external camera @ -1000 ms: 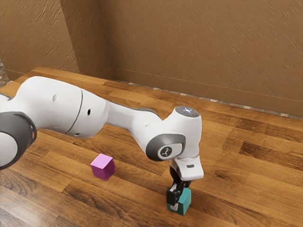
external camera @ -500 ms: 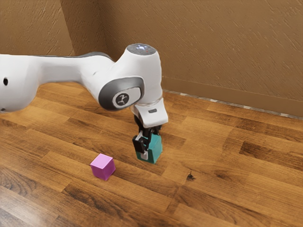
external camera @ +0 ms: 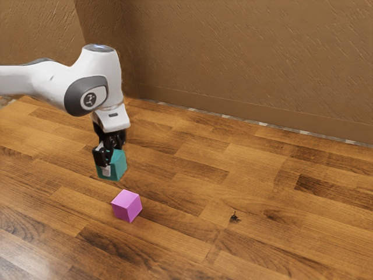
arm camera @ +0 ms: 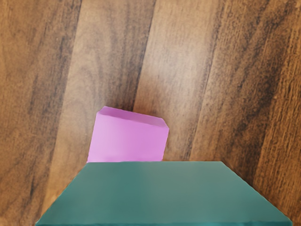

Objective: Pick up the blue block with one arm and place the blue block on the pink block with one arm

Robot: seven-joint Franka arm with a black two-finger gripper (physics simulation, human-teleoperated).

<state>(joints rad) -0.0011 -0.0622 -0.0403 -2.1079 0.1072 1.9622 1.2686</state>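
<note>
Ext view, from its left: white Franka arm (external camera: pixel 55 81) comes in from the ext view's left edge, wrist pointing straight down. Black gripper (external camera: pixel 109 167) hangs under it, fingers clamped on the blue block (external camera: pixel 119 165) from two sides. Block looks teal, is held clear of the wood table (external camera: pixel 262 175), upright, not visibly tilted. Just right of it and nearer the cam, the pink block (external camera: pixel 127 205) sits on the planks. The two blocks are near but apart, no contact; blue one is higher and not straight over the pink one as far as this angle tells. Further right: small dark speck (external camera: pixel 233 217) on the wood, well apart from both blocks. Brown textured wall (external camera: pixel 262 58) runs along the back w/ a baseboard.

Wrist view: blue block (arm camera: pixel 160 193) sits big right under the hand, flat teal face to the cam. Pink block (arm camera: pixel 129 139) is on the planks beyond the blue block's far edge, partly cut off by it, turned a bit askew to it.
</note>
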